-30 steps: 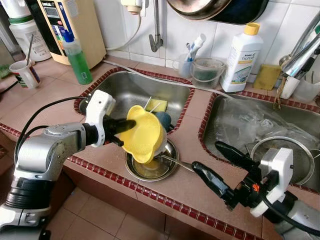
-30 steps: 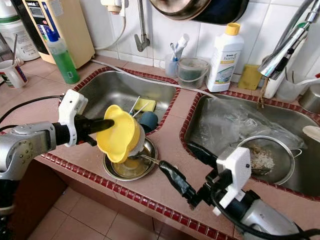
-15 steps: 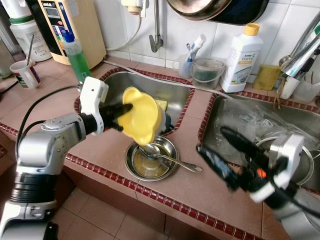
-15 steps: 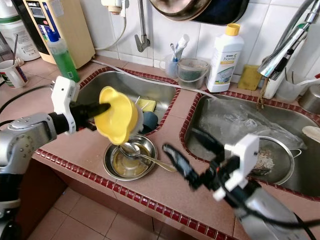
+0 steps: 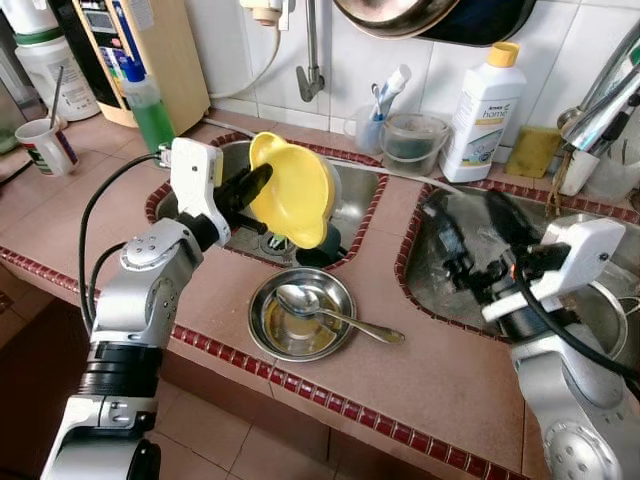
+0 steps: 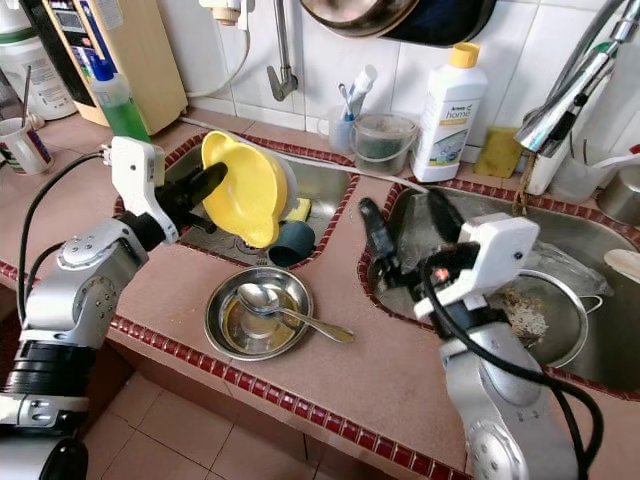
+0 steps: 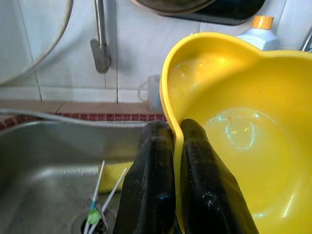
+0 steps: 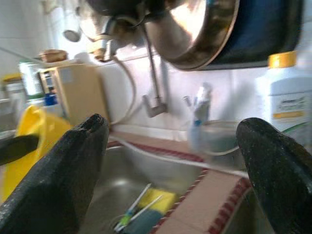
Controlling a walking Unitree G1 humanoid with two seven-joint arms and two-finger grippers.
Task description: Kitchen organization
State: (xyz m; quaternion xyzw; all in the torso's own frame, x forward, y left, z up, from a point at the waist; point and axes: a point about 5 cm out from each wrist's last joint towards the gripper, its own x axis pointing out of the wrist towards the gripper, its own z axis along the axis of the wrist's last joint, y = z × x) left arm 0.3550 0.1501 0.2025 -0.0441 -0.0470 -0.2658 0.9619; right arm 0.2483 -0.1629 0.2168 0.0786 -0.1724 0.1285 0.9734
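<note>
Left end effector (image 5: 252, 182): clamped on the rim of a yellow bowl (image 5: 294, 189), held tilted above the left sink (image 5: 350, 190). Steel dish (image 5: 301, 314) with spoon (image 5: 325, 310): on the surface just in front of that sink. Right end effector (image 5: 468, 236): fingers spread, right of the sink.

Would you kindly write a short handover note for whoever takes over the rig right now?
Left hand: shut on the rim of the yellow bowl, held tilted above the left sink.
Right hand: open, empty, raised over the right sink.
Steel dish with spoon sits on the counter between you and the sinks.
Done: bowl is off the dish.
Left: place the bowl, then deal with dish and spoon.
</note>
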